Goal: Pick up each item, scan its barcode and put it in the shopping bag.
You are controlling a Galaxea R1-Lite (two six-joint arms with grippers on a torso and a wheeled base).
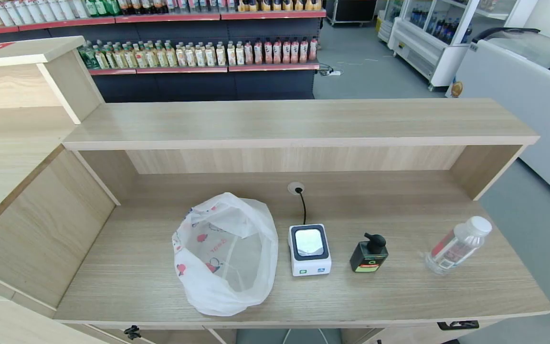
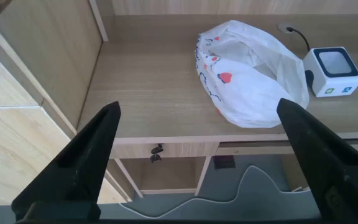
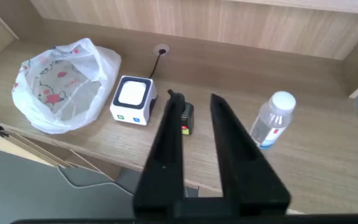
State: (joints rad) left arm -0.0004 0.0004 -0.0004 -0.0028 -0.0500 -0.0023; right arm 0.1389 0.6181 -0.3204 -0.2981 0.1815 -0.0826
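The left end effector hangs off the front edge of the tabletop with its two fingers spread wide and nothing between them, and the shopping bag lies beyond it. The right end effector hangs above the front of the tabletop, its fingers only a narrow gap apart and holding nothing. Past its fingertips, in the right wrist view, sits the pump bottle. On the tabletop the things stand in a row. The white, printed shopping bag slumps at the robot's left with its mouth open toward the front. Just beside it is the small white scanner, its glass window facing up. A black cable runs from the scanner back to a hole in the tabletop. The dark green pump bottle with a black pump top stands upright near the scanner on the right. Further right, apart from it, is a clear water bottle with a white cap and a red-and-white label.
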